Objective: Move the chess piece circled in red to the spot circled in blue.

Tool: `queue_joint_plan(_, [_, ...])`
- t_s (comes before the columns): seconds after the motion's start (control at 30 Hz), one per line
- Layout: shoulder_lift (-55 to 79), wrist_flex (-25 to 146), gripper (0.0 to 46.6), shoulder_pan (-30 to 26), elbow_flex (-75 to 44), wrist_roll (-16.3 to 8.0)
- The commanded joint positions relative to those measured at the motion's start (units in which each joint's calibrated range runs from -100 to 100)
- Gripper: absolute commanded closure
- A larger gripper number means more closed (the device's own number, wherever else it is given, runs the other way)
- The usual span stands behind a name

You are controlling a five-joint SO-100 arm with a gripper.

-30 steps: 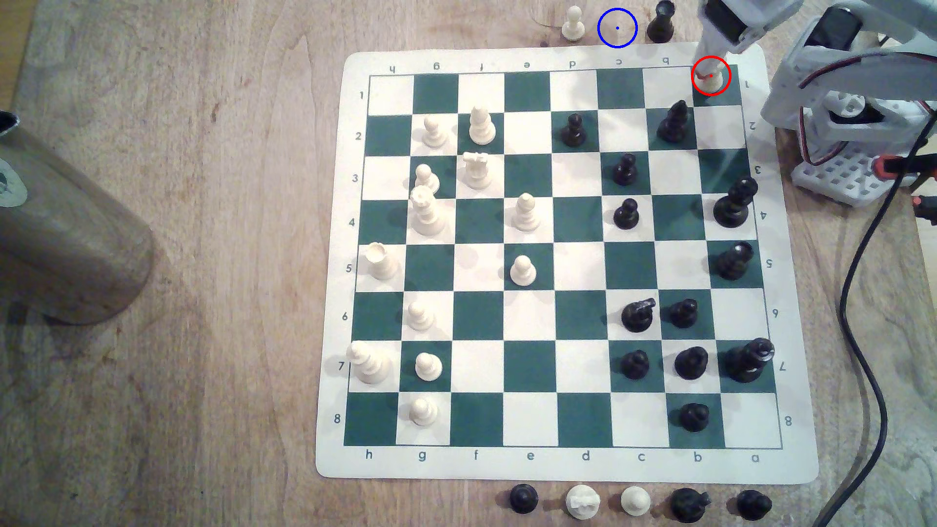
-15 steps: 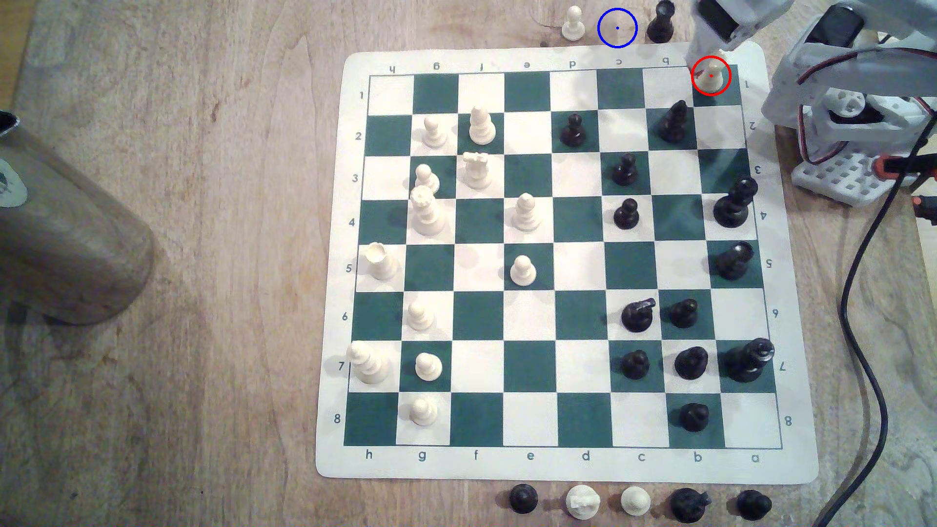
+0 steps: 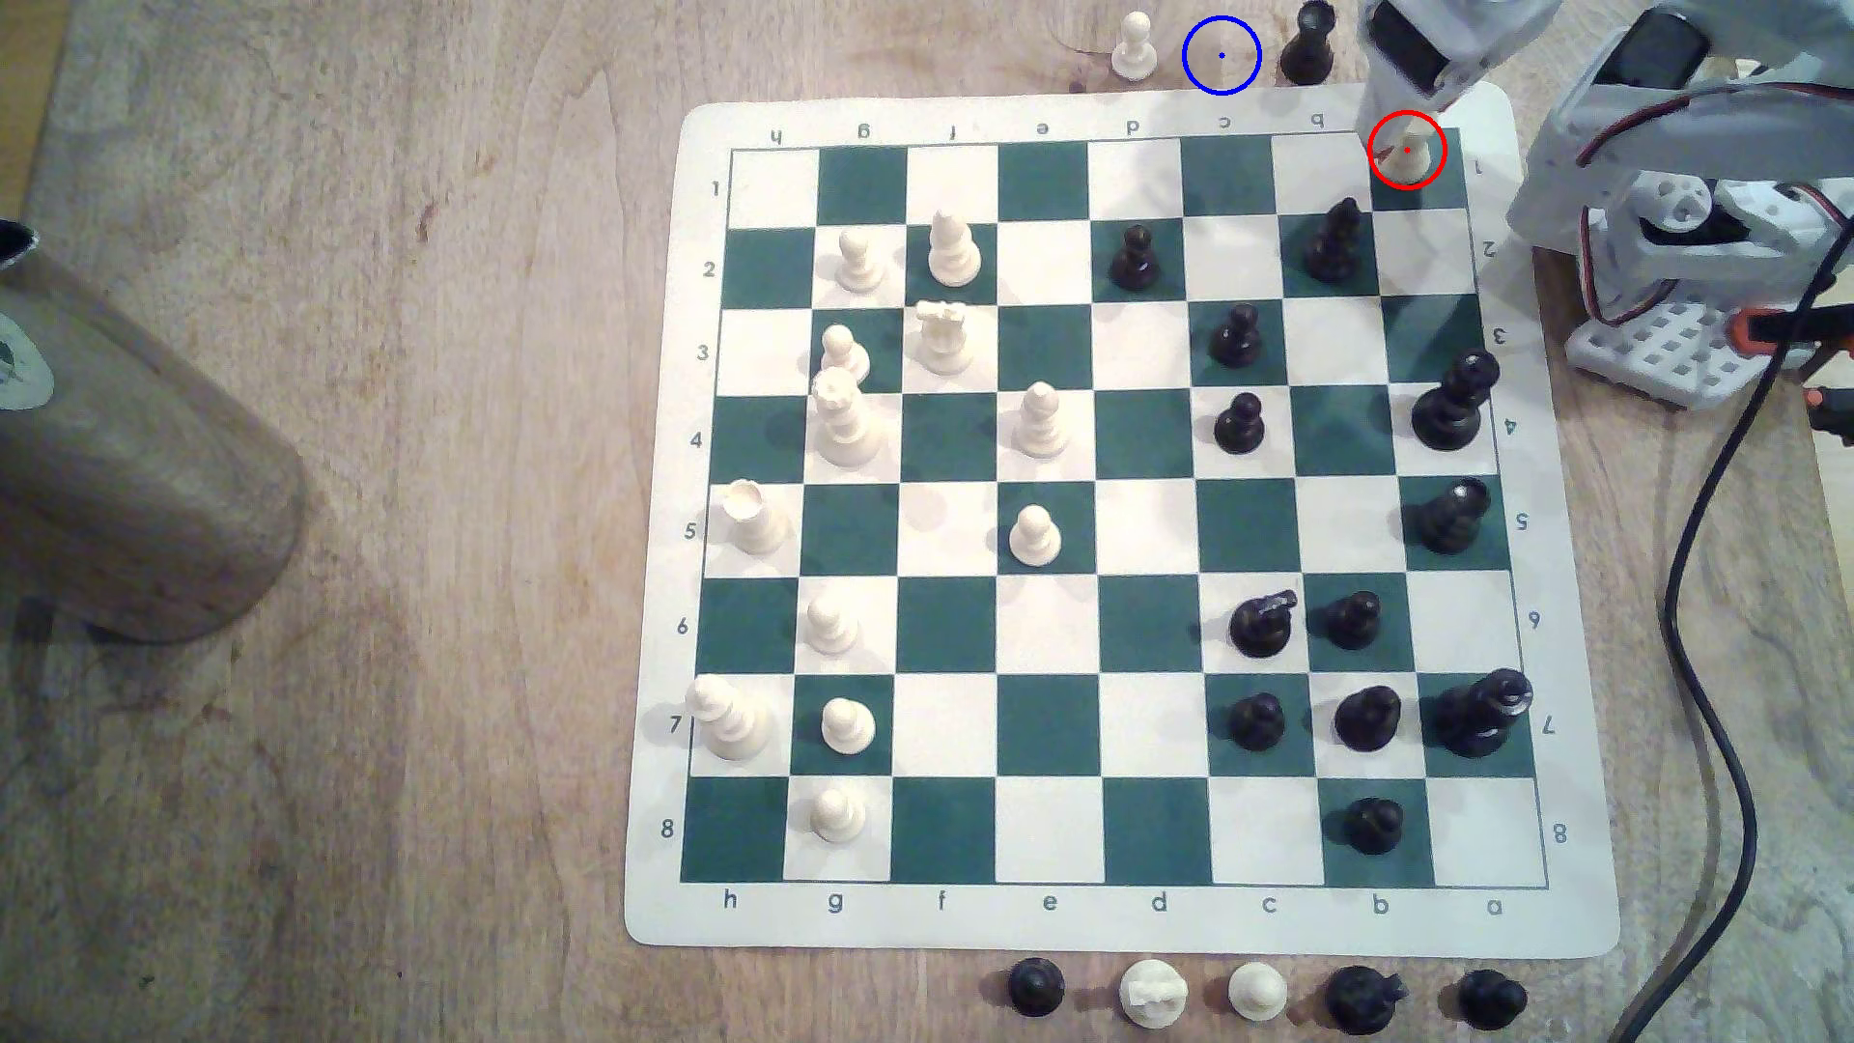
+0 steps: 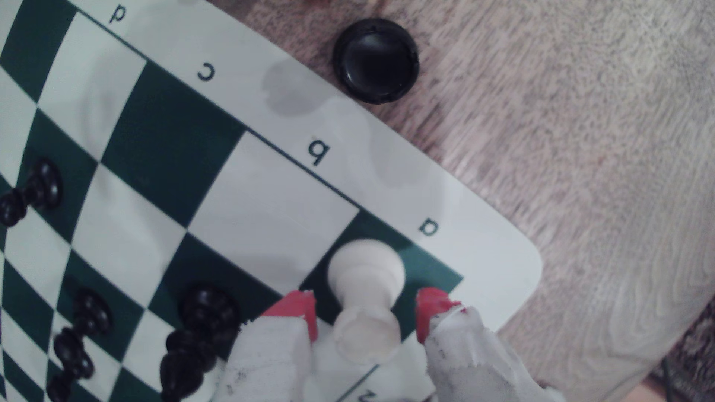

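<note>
The gripper [image 4: 365, 309] stands open astride the cream rook [image 4: 365, 286] on the green corner square lettered "a" [image 4: 428, 227].

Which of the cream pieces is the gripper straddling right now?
The cream rook on the green corner square a1, inside the red circle. The gripper has a red-tipped finger on each side of its waist, gaps visible; every other cream piece stands clear of it.

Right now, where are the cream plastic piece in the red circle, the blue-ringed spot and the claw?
cream plastic piece [image 4: 365, 278]: wrist view, its base.
blue-ringed spot [image 3: 1221, 56]: exterior view, centre dot.
claw [image 4: 367, 313]: wrist view, between red tips.
</note>
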Motion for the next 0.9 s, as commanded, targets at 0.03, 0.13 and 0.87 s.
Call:
queue_joint_plan(0.03, [-0.3,-0.2,32.6,-0.3,-0.8,-0.5])
queue_joint_plan(0.13, [-0.3,-0.1,32.7,-0.9,-0.8,-0.7])
queue_joint_plan(0.87, [-0.2,1.0,46.4,-3.2,-0.5,-0.6])
